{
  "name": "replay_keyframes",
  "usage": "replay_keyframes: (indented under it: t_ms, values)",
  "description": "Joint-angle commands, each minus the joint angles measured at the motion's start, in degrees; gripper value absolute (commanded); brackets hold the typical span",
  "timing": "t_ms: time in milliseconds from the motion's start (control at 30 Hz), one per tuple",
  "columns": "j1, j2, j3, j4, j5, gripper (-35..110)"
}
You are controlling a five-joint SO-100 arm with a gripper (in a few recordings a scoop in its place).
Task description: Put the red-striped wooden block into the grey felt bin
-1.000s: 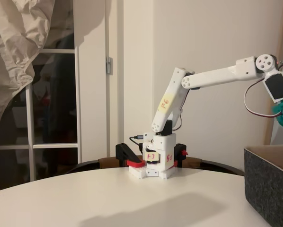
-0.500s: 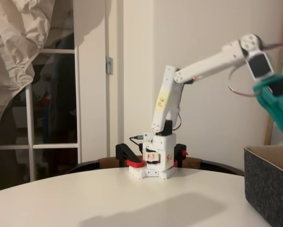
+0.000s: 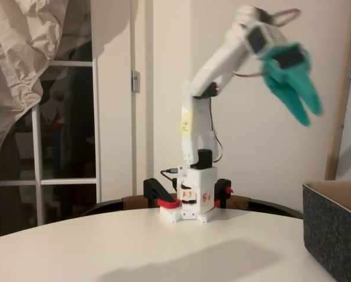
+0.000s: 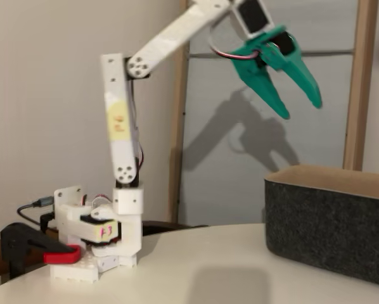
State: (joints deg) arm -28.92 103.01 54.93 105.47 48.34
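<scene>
The teal gripper [image 4: 301, 109] is hanging high left of the grey felt bin [image 4: 332, 225], fingers spread and gripping nothing, so the drop is probably done.

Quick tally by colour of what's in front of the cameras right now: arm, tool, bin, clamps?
White: 1, the arm
Teal: 1, the tool, open with nothing between its fingers
Dark grey: 1, the grey felt bin
Black and red: 2, the clamps at the base
Total: 5

arm raised + swung left, fixed view | end effector [image 3: 304, 111] now high, away from grey felt bin [image 3: 334, 232], jaws apart
</scene>
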Motion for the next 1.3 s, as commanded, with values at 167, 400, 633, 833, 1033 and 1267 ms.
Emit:
replay_keyframes:
  t_ms: [167,400,633,833,1033,1267]
  values:
    - [37.35,13.89,5.54,3.60,24.79,13]
    - [65.48,13.71,7.73,3.52,36.83,12]
    - [74.79,13.54,23.12,3.25,34.89,12]
    - [76.38,13.71,43.33,-2.02,32.87,4]
    - [77.61,13.97,59.85,-16.35,33.57,1]
    - [78.75,17.75,74.18,-36.04,32.87,0]
